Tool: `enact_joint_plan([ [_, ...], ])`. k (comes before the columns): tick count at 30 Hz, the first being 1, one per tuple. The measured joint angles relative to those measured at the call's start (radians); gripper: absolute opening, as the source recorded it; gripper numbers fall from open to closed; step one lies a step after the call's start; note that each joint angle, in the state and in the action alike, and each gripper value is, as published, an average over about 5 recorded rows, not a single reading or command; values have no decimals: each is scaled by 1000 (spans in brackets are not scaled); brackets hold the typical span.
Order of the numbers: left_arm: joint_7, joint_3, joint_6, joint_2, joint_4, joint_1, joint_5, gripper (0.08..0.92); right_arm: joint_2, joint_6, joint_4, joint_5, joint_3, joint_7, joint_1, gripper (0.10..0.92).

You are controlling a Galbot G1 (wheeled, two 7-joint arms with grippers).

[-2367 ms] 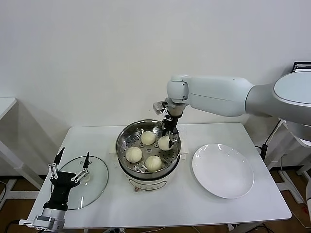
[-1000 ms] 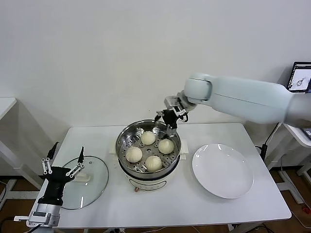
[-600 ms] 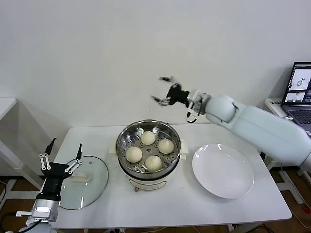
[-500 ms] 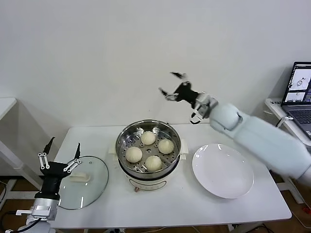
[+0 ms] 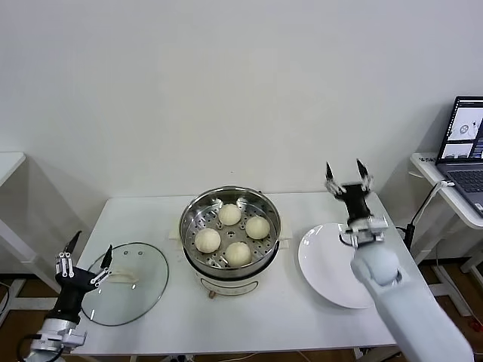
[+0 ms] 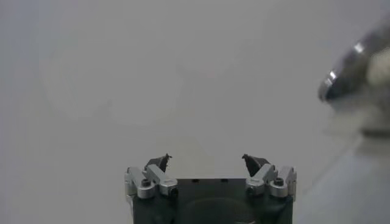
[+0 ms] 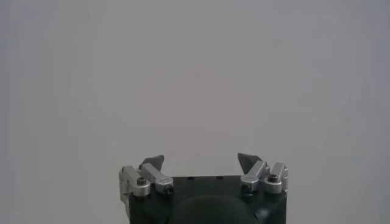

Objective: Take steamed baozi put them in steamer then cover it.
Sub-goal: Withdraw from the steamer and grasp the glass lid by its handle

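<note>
While the plate (image 5: 332, 264) sits at the steamer's (image 5: 230, 230) 3 o'clock, right gripper (image 5: 346, 173) has withdrawn there, spread wide, empty; left gripper (image 5: 84, 255), likewise agape, by the lid (image 5: 128, 283).

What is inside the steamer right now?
Four steamed baozi sit on the perforated tray of the open steamer. What lies below the tray is hidden. The cover lies on the table beside it.
</note>
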Motion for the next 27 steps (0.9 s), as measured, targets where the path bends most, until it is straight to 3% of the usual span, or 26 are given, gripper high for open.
enact_joint_plan([
  [14,-216,-2,-127,-12,255,-8,459,823,163,43,-4,-116,156,-2,-209,823],
  [27,-350,20,-152,-29,361,-56,697,823,241,59,-26,-175,198,-8,-270,823],
])
